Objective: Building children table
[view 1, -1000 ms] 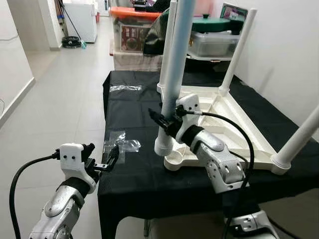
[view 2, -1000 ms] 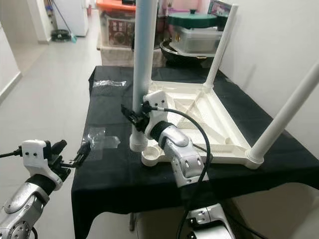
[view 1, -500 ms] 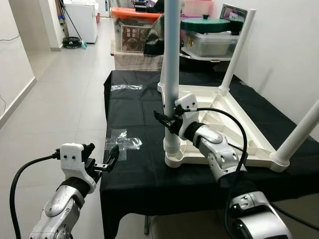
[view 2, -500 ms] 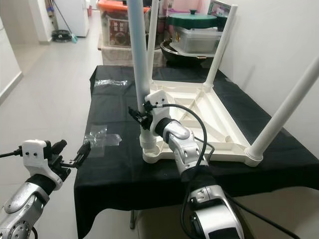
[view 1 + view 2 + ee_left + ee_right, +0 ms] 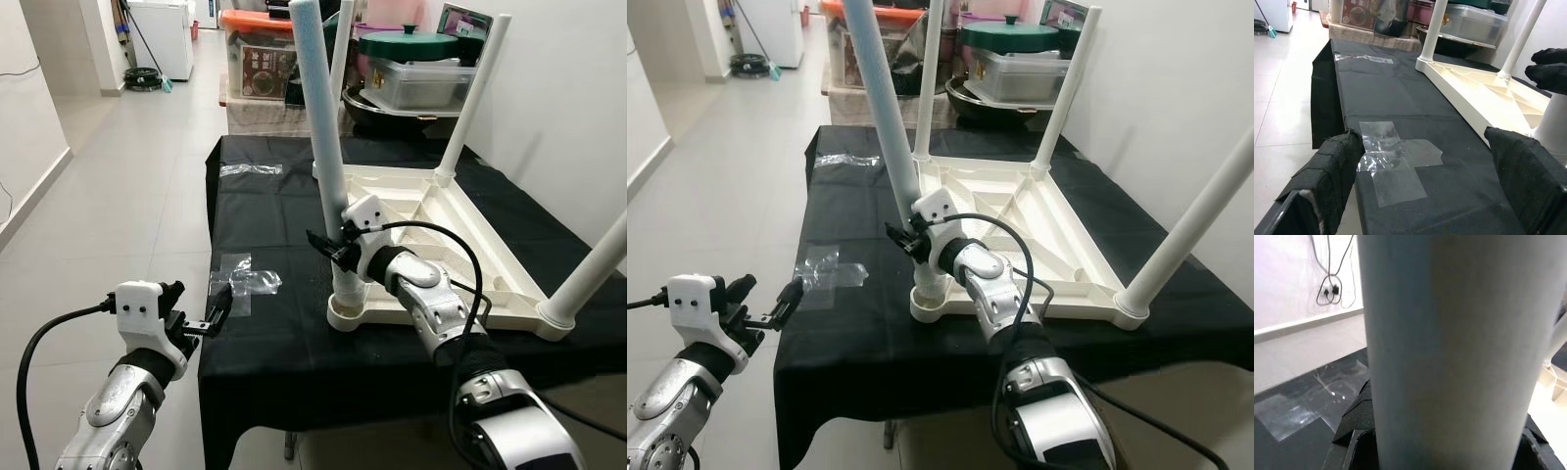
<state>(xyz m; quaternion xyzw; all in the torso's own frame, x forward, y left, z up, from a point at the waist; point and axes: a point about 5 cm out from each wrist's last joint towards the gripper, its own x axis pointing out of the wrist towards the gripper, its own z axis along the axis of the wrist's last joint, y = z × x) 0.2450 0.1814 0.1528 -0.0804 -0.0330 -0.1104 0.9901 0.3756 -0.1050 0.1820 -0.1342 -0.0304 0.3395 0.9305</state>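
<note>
A white children's table top [image 5: 460, 220] lies upside down on a black-covered table [image 5: 265, 343]. Three white legs stand in its corners: far left [image 5: 338, 59], far right [image 5: 475, 88], near right [image 5: 588, 279]. My right gripper [image 5: 338, 250] is shut on a fourth pale grey leg [image 5: 318, 117], low on its shaft. This leg's foot sits at the near-left corner socket [image 5: 348, 313] and the leg tilts to the left at its top. In the right wrist view the leg [image 5: 1449, 352] stands right before the camera. My left gripper [image 5: 211, 313] hangs open off the table's left edge, with nothing between its fingers [image 5: 1327, 176].
Crumpled clear plastic wrap [image 5: 245, 284] lies on the black cloth near the left edge, and another piece [image 5: 245, 171] farther back. Storage boxes and a green-lidded pot [image 5: 407, 44] stand behind the table. A white wall runs along the right; open tiled floor lies to the left.
The leg held by my right gripper has gone from upright to leaning left at the top, with its foot settling at the near-left corner socket. My left gripper has not moved.
</note>
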